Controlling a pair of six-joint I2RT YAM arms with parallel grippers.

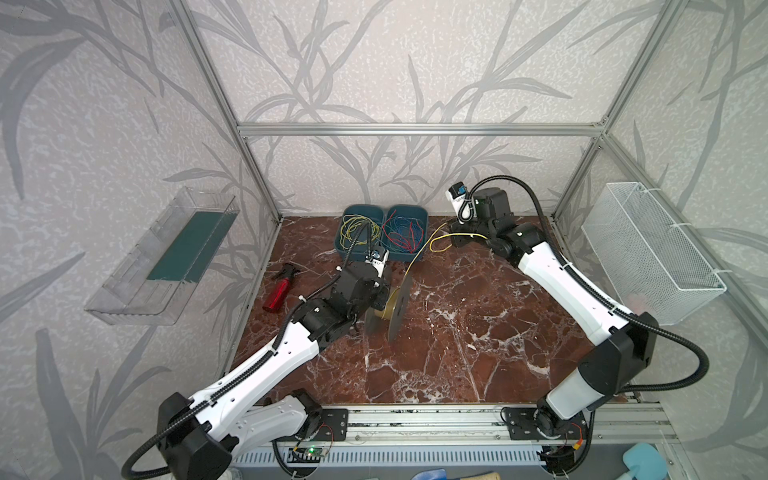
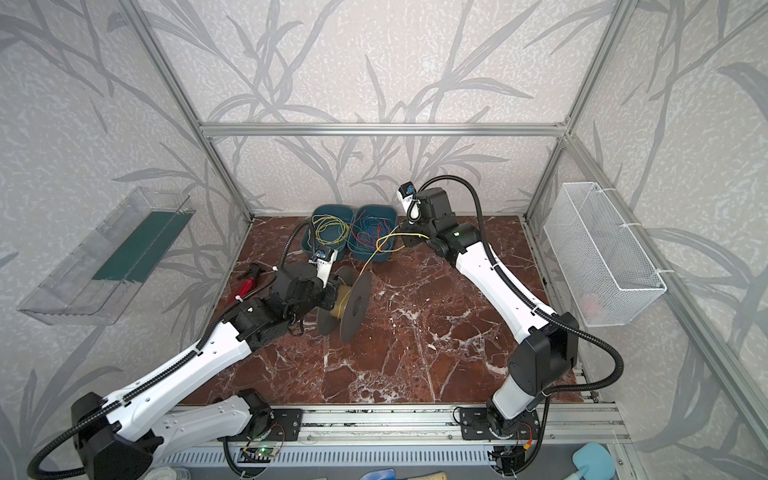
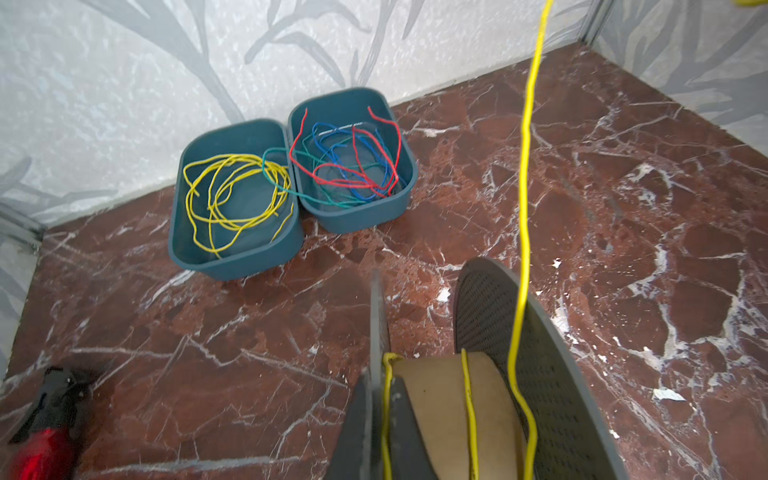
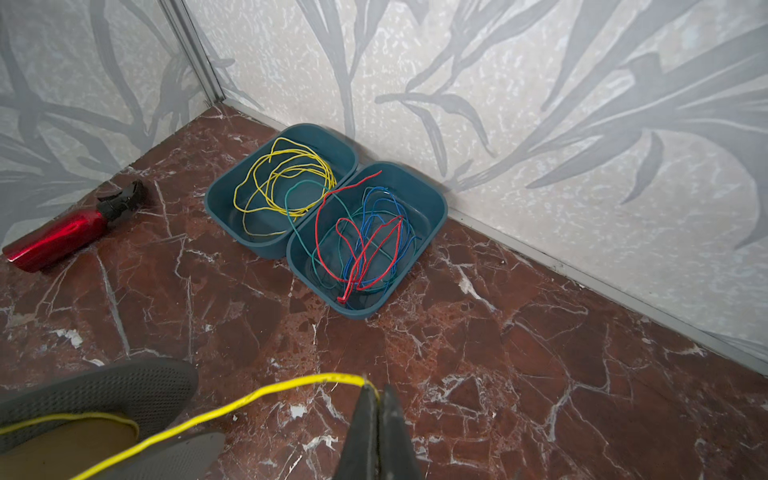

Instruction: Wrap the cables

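- The spool (image 1: 398, 301) is left of the desk's (image 1: 478, 332) middle, carried by one thin flange; the left gripper (image 3: 381, 386) has its jaws pressed together on that flange; a hard tug on the wire could twist the spool out of so narrow a hold; I cannot tell whether its rim touches the desk.
- Two teal bins (image 3: 232, 268) stand side by side at the desk's back edge; the right gripper (image 4: 377, 395) works just beside the right-hand one; a wide sweep could knock it or snag the red and blue wires (image 3: 332, 183).
- The cable (image 1: 415, 259) in work runs from the spool's core toward the back edge, nipped in the right gripper's closed jaws; only a few spaced turns sit on the core; slack could let them slide or cross; too much pull could drag the wire through the pads.
- Its free tail (image 1: 431, 245) loops past the gripper near the bin; it could catch there.
- The remaining yellow cables (image 3: 232, 187) lie loosely coiled in the left-hand bin, a green wire (image 3: 274, 166) crossing them; lifting one could drag others.
- The start end (image 3: 387, 374) sits in the flange slot; a jerk could free it.
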